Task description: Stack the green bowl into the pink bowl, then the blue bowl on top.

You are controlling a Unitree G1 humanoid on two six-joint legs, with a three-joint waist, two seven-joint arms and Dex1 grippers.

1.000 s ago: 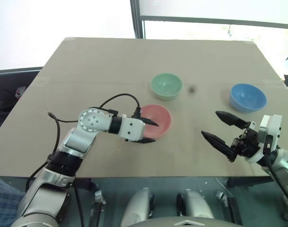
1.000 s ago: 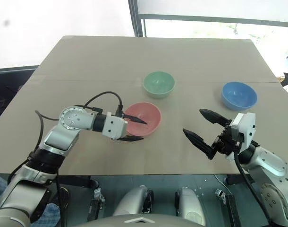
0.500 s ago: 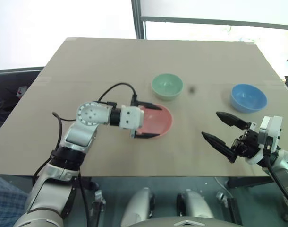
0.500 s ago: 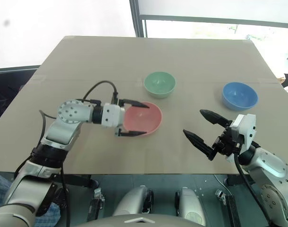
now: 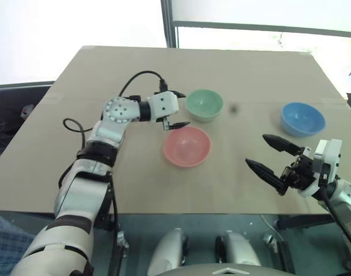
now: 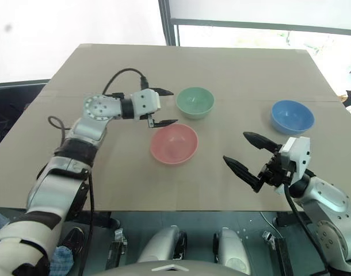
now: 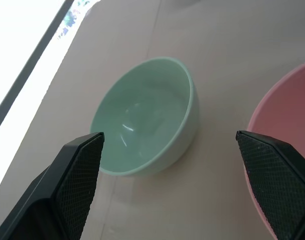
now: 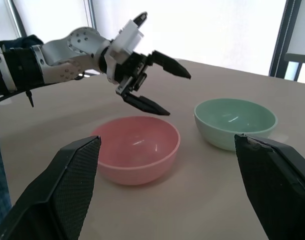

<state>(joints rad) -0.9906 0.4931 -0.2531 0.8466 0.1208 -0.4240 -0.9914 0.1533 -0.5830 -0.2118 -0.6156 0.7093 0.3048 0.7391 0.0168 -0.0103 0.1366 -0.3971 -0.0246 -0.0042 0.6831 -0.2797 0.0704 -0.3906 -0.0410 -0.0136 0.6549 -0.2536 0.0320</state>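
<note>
Evidently the first step is in hand: the left pincer, spread wide and empty, is aimed at the green bowl, upper centre, whose rim must be straddled next.

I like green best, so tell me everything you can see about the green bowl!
The green bowl is small, round and pale mint green, smooth and plain like plastic, with a little shine inside. It is empty and stands upright on the tan table, just beyond the pink bowl and apart from it. The open left gripper hovers beside it; nothing touches it.
</note>
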